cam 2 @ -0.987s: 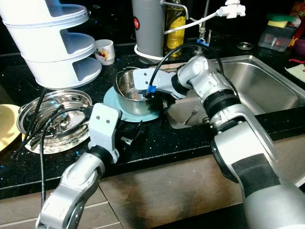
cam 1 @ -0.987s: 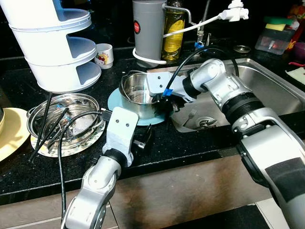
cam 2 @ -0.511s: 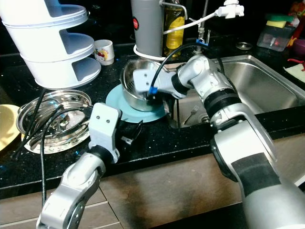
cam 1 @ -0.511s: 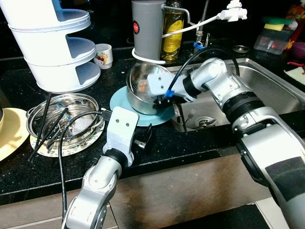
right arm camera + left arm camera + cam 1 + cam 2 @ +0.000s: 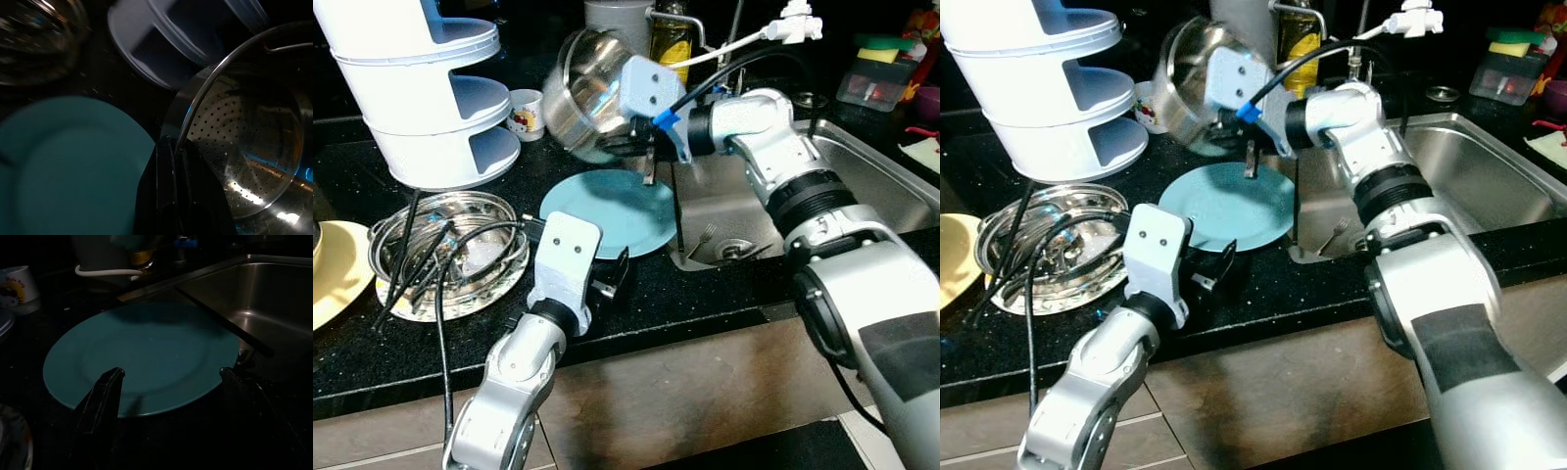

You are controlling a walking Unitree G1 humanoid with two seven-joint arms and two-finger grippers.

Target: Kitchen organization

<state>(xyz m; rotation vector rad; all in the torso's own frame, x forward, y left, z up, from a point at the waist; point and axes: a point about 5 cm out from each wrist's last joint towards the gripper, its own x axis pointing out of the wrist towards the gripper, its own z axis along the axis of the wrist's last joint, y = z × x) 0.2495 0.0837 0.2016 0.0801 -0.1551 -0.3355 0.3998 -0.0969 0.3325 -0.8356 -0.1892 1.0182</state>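
A perforated steel colander [image 5: 582, 93] hangs tilted in the air above the counter, and my right gripper [image 5: 644, 162] is shut on its rim [image 5: 195, 112]. Below it a teal plate [image 5: 607, 213] lies bare on the black counter beside the sink. My left gripper [image 5: 168, 374] rests open at the plate's near edge, one finger [image 5: 105, 391] on each side, holding nothing. From the head views the left gripper [image 5: 607, 279] sits just in front of the plate.
A white tiered stand [image 5: 431, 98] rises at the back left, with a mug [image 5: 527, 115] beside it. A steel bowl with black utensils [image 5: 450, 250] and a yellow plate [image 5: 333, 274] lie at left. The sink [image 5: 862, 186] holds a fork [image 5: 705, 238]. An oil bottle [image 5: 668, 39] stands behind.
My right gripper has lifted the colander off the teal plate, up and to the left, tilting it. The plate now lies uncovered. The left arm has stayed put.
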